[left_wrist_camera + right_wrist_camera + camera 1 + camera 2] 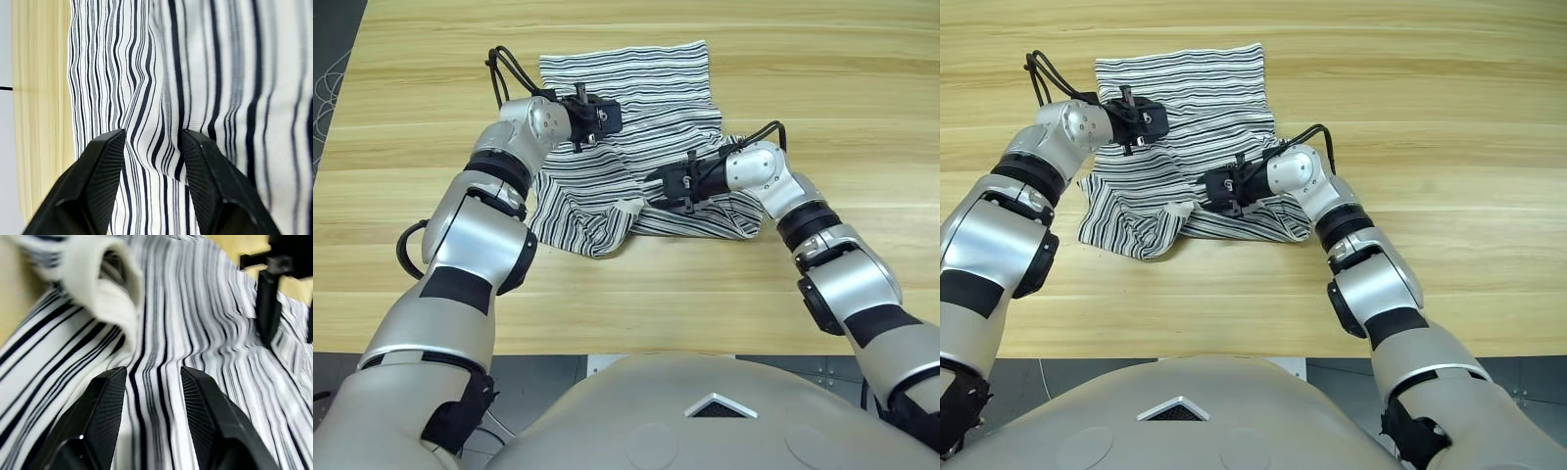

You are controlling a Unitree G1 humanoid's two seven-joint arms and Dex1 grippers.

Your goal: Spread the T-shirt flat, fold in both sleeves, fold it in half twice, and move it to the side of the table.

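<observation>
Right gripper (152, 373) jaws open on rumpled striped T-shirt (641, 83), left gripper (154, 133) jaws open over it, wooden surface (842, 98)

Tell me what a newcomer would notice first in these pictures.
A black-and-white striped T-shirt lies rumpled in the middle of the wooden table, its far part flat and its near edge bunched. Both arms are over it: the left gripper is on its left part and the right gripper is nearer the robot, at the bunched folds. Each has its fingers open over the cloth.
</observation>
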